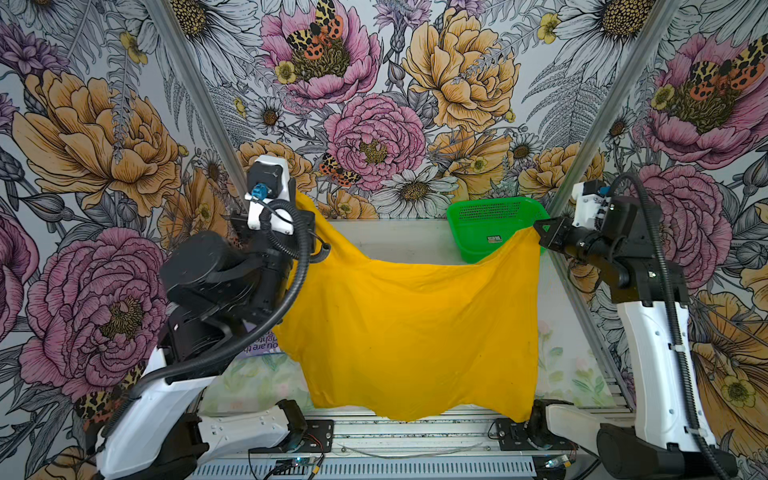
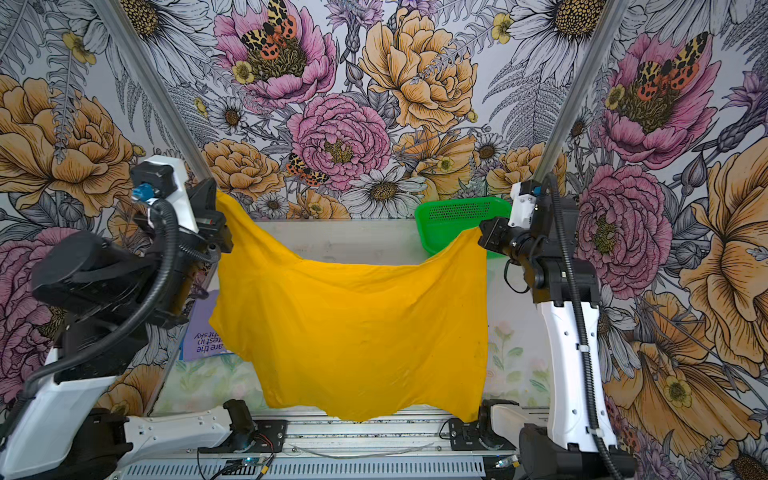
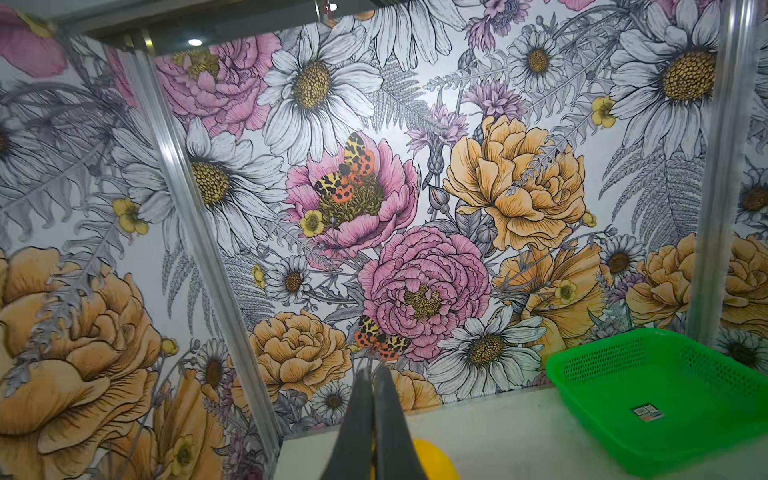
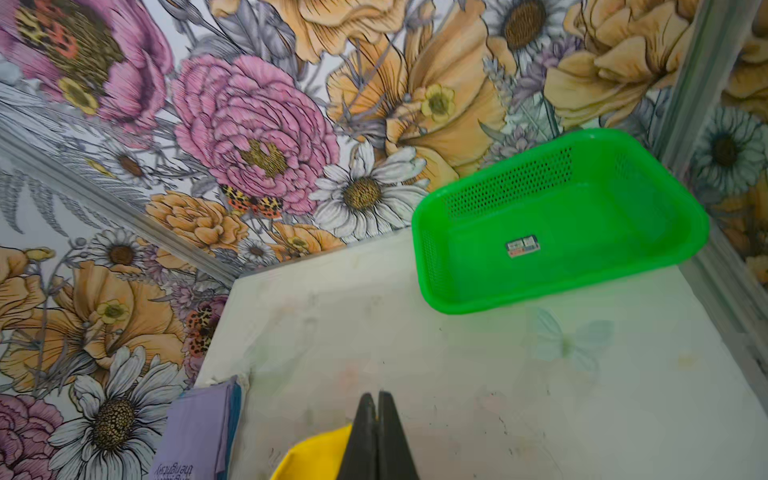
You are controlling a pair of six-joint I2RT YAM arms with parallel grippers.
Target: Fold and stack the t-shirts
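Mustard-yellow soft cloth t-shirt [image 1: 415,324] hangs stretched between both tools above the worktop [image 1: 399,241]. The left tool [image 2: 215,195] and right tool [image 1: 540,231], each pressed together, pinch its upper corners. A lavender printed t-shirt [image 2: 200,332] lies below the left tool, and a green plastic mesh basket [image 1: 490,224] sits just behind the right tool.

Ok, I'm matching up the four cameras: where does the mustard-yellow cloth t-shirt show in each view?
In a top view: the mustard-yellow cloth t-shirt fills the centre.
In a top view: the t-shirt fills the centre too.
Left wrist: a yellow sliver beside the shut left gripper.
Right wrist: a yellow corner beside the shut right gripper.
Shared landmark: the green plastic mesh basket, in all four.
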